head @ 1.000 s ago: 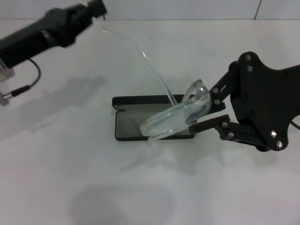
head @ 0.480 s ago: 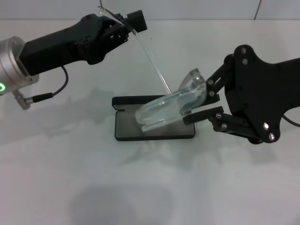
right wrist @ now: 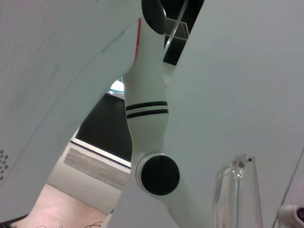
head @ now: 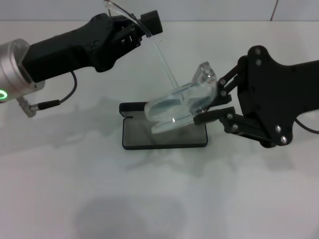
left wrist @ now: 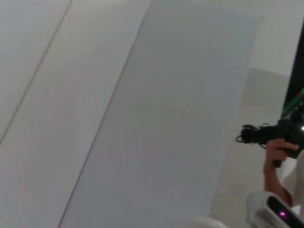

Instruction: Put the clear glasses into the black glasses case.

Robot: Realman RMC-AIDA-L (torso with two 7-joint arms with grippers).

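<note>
Clear glasses [head: 182,105] held tilted in air above open black glasses case [head: 164,134], mid-table [head: 75,189]. Right gripper [head: 212,102] reaches in from right edge, fingers clamped on lens end. Left gripper [head: 134,25] stretched from far left corner, pinching tip of raised clear arm.

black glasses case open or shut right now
Open. The black glasses case lies on the table with its grey lining showing; the clear glasses hang above it in the right gripper.

The clear glasses [head: 182,107] hang above the black glasses case [head: 162,134].
</note>
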